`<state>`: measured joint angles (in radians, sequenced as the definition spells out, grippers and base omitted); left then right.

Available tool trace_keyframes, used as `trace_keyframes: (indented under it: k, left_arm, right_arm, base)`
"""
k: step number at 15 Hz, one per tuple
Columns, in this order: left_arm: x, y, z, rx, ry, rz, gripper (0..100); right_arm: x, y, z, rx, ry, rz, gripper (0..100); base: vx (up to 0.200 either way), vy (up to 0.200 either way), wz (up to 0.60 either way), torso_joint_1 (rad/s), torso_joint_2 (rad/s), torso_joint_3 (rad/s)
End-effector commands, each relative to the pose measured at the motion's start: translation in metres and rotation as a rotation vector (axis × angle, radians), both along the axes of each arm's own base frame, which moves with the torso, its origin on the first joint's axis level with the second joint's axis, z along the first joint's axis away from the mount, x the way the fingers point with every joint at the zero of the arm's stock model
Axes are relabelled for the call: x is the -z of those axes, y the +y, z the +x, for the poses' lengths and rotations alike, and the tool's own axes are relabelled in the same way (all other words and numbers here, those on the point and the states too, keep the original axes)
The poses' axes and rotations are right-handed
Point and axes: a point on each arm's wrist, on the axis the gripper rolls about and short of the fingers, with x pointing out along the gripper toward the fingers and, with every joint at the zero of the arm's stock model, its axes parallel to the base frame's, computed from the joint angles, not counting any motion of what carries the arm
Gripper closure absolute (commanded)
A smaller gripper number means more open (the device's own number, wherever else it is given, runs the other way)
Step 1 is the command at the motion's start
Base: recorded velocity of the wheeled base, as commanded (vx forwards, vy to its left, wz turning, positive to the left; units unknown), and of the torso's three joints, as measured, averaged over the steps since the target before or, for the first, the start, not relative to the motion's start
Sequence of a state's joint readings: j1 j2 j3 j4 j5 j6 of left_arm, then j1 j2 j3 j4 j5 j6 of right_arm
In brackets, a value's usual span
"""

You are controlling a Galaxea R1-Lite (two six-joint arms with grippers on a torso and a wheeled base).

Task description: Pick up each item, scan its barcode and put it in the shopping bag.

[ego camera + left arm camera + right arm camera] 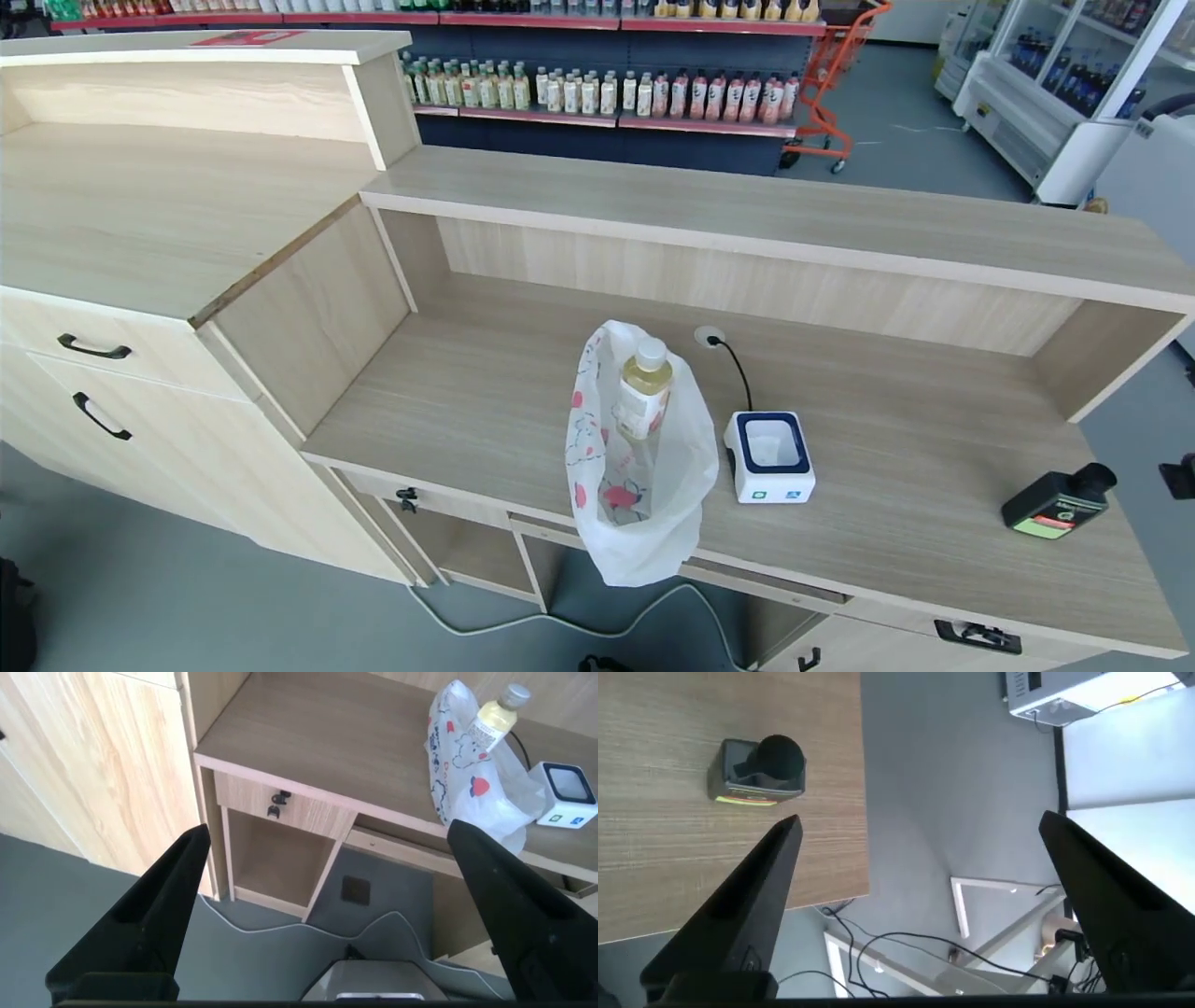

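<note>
Checkout counter [915,439], pale wood grain, with a raised ledge along its far side.

1. Shopping bag [691,467]: white plastic with red and dark printed figures, standing open-mouthed near the counter's front edge, left of centre. Its lower part sags over that edge.
2. Drink bottle [644,387]: clear, pale yellow contents, white cap and light label. It stands upright inside the shopping bag, with cap and shoulders above the bag's rim.
3. Barcode scanner [768,457]: small white box with a dark-framed window facing up, just beside the bag on its right. A black cable [736,366] runs from it to a round port in the counter behind.
4. Small dark bottle [1060,501]: black cap, green and red label, standing upright near the counter's right end, well apart from the scanner (not yet bagged).
5. Left gripper [322,915]: both fingers spread wide, nothing between them. It hangs over the floor off the counter's front left, facing the open cubby under the counter and the keyed drawer [276,803] above it.
6. Right gripper [915,915]: fingers likewise spread wide and empty, over the grey floor just off the counter's right end, with the small dark bottle near.

Background: store shelves [597,93] lined with drink bottles, and an orange trolley [831,84] at their right end.
</note>
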<state>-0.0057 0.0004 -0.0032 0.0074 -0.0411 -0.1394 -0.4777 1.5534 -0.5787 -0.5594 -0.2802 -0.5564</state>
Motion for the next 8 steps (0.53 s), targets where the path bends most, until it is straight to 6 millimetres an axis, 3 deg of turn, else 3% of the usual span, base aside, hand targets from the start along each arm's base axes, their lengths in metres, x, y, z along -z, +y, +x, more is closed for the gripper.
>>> trace_keyframes:
  k: [1, 5, 8]
  left_arm:
    - [0.0, 0.0, 0.0, 0.001, 0.0, 0.0, 0]
    - [0.0, 0.0, 0.0, 0.001, 0.0, 0.0, 0]
    - [0.0, 0.0, 0.0, 0.001, -0.002, 0.0, 0]
  right_arm:
    - [0.018, -0.02, 0.002, 0.059, 0.069, 0.018, 0]
    - [0.045, -0.05, 0.002, 0.122, 0.163, 0.007, 0]
    - [0.057, -0.058, 0.002, 0.14, 0.202, 0.028, 0]
  base:
    - [0.0, 0.0, 0.0, 0.0, 0.0, 0.0]
    - [0.0, 0.0, 0.0, 0.0, 0.0, 0.0]
    - [0.0, 0.0, 0.0, 0.0, 0.0, 0.0]
